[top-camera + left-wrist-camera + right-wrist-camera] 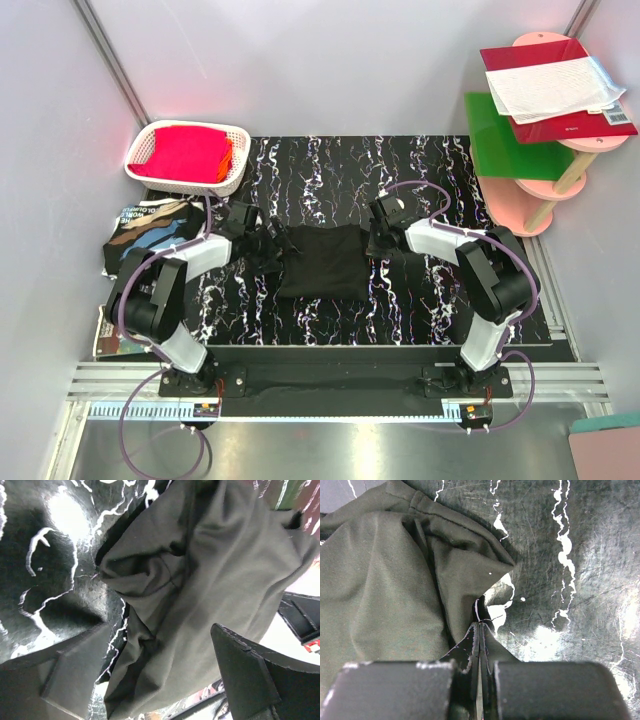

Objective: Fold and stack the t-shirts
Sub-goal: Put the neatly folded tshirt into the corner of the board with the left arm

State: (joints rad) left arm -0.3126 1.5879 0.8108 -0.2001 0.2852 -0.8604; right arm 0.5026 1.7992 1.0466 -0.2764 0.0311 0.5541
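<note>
Top external view: black t-shirt [322, 262], plain side up, roughly squared but rumpled, at the middle of the table [430, 170]. Also a second t-shirt [150, 228], print of blue, tan and white showing, bunched at the table's left edge and partly off it. At the middle shirt's left side, left gripper [262, 243], spread wide. Left wrist view: its fingers [65, 680] well apart above wrinkled cloth, nothing pinched. At the shirt's right side, right gripper [378, 240]. Right wrist view: its fingers [545, 690] pressed together, tips at a folded corner of the cloth; whether any cloth is caught between them, cannot tell. At the far left corner of the table, white basket [232, 178] holding red cloth [185, 152]. Beyond the right edge, near the far right corner, pink shelf stand [520, 215] with green board [500, 150], red book [560, 128] and printed sheet [555, 88] on top.
</note>
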